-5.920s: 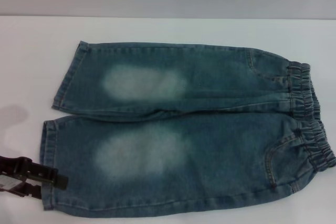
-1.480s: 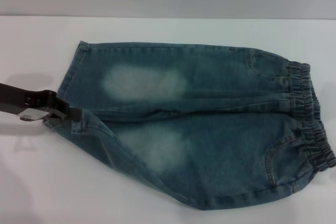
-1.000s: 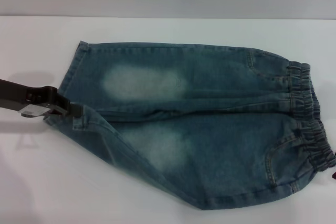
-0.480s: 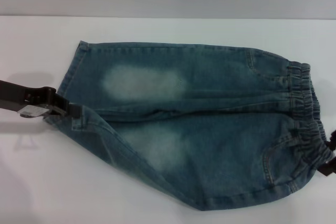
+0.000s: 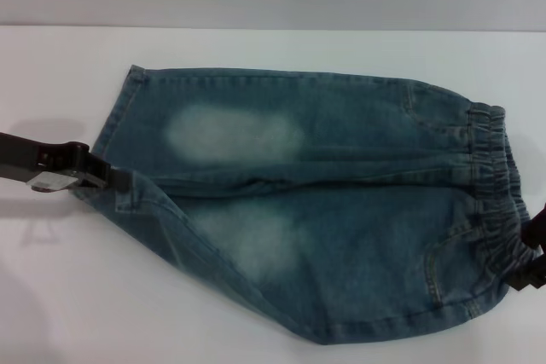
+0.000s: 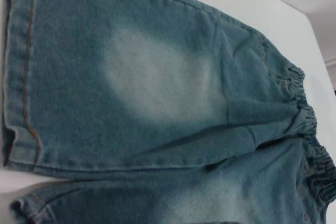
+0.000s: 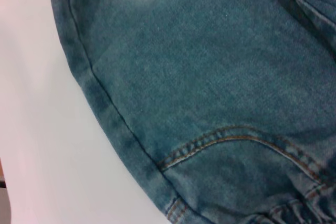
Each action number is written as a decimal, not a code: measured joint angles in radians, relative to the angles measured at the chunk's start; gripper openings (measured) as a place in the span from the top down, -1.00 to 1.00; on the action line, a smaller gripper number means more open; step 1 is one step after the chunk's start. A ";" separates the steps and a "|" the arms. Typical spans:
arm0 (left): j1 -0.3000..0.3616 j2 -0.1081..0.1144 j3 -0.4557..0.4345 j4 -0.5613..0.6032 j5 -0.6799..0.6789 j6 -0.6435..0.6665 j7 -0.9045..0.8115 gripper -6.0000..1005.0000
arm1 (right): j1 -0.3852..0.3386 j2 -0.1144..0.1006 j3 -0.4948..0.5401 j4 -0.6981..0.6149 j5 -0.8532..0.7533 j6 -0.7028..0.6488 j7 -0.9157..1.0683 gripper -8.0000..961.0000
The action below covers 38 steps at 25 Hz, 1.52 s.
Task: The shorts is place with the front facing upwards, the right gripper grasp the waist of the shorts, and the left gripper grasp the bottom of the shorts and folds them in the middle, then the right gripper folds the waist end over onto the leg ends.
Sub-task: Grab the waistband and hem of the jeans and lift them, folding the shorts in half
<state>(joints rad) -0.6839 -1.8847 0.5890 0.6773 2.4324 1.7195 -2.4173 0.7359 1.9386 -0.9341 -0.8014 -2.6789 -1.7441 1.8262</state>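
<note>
A: Left gripper [image 5: 118,182], head view: fingers were clamped on the hem corner of the near leg, at the left side of the shorts [image 5: 341,210]. That corner was pulled up toward the far leg, so the near leg ran as a slanted fold down toward the waist.

B: And the right gripper [image 5: 531,253]?

A: Only a dark part showed at the right edge, touching the gathered waist end [image 5: 499,185] at its near corner. Fingers could not be made out; grip could not be told.

B: Placement of the garment?

A: Front up on the white table [image 5: 68,296], two pale patches visible, leg ends [image 5: 115,121] left, waist right.

B: Left wrist view?

A: No fingers seen. Far leg lay flat, its hem [image 6: 23,72] with orange-brown stitching; the pale patch [image 6: 157,82] sat mid-leg; the elastic band [image 6: 310,135] lay far off.

B: Right wrist view?

A: No fingers seen. Denim filled most of it: a curved pocket seam [image 7: 236,140] in orange thread, gathers beside it, the side seam [image 7: 105,103] lying against bare table.
</note>
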 joint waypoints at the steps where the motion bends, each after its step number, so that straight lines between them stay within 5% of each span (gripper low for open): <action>1: 0.000 0.000 0.000 0.000 -0.001 -0.001 0.000 0.95 | -0.002 0.000 0.001 -0.001 -0.001 0.001 0.000 -0.23; 3: -0.001 0.000 0.000 0.001 -0.001 -0.002 0.001 0.95 | -0.005 0.000 0.002 -0.005 -0.004 0.005 -0.001 -0.22; 14: -0.011 0.004 -0.013 0.007 -0.015 -0.012 -0.004 0.95 | -0.028 0.000 0.009 -0.022 -0.006 0.038 -0.004 0.67; 16: -0.011 0.007 -0.015 0.007 -0.022 -0.027 -0.007 0.95 | -0.040 0.001 0.022 -0.042 0.008 0.044 -0.005 0.97; 26: -0.011 0.019 -0.124 0.008 -0.044 -0.162 -0.012 0.95 | -0.121 0.008 0.266 -0.062 0.289 0.055 -0.011 0.97; 31: -0.011 0.017 -0.132 0.006 -0.076 -0.252 -0.014 0.95 | -0.201 0.044 0.319 -0.043 0.487 0.154 -0.021 0.97; 38: -0.010 -0.030 -0.122 0.000 -0.129 -0.432 0.036 0.95 | -0.279 0.099 0.341 0.037 0.674 0.375 -0.096 0.97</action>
<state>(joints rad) -0.6939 -1.9152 0.4673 0.6770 2.3034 1.2872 -2.3810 0.4569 2.0378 -0.5934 -0.7642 -2.0047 -1.3688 1.7305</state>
